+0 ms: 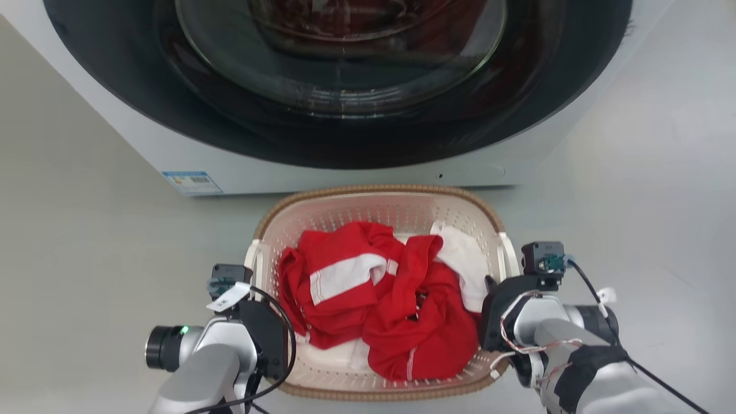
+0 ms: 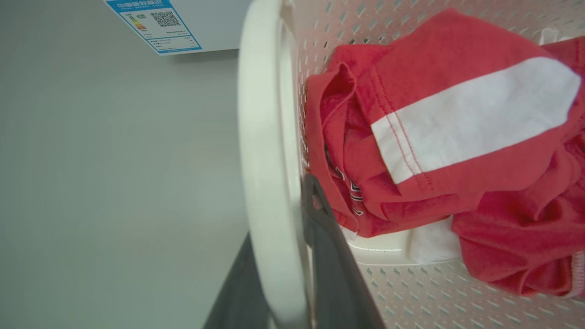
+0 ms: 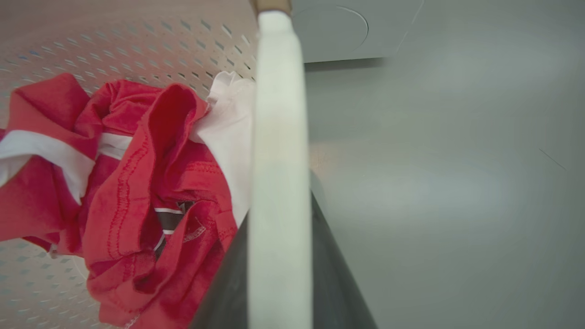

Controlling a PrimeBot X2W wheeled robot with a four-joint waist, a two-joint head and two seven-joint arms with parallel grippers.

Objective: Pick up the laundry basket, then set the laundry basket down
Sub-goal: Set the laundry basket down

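Just before the washer [image 1: 132,155], cream perforated laundry basket [image 1: 368,210], brown-rimmed, white-handled.

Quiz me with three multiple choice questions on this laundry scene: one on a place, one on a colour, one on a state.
1. Where is the laundry basket?
A) directly in front of the washer
B) on top of the washer
C) inside the drum

2. What colour are most of the clothes in it?
A) blue
B) red
C) green

3. What sits between the left gripper's fingers?
A) a garment
B) nothing
C) the basket's white handle

Answers:
1 A: the head view shows it at the washer's front.
2 B: red fabric dominates the pile.
3 C: the left wrist view shows a dark finger on each side of the handle.
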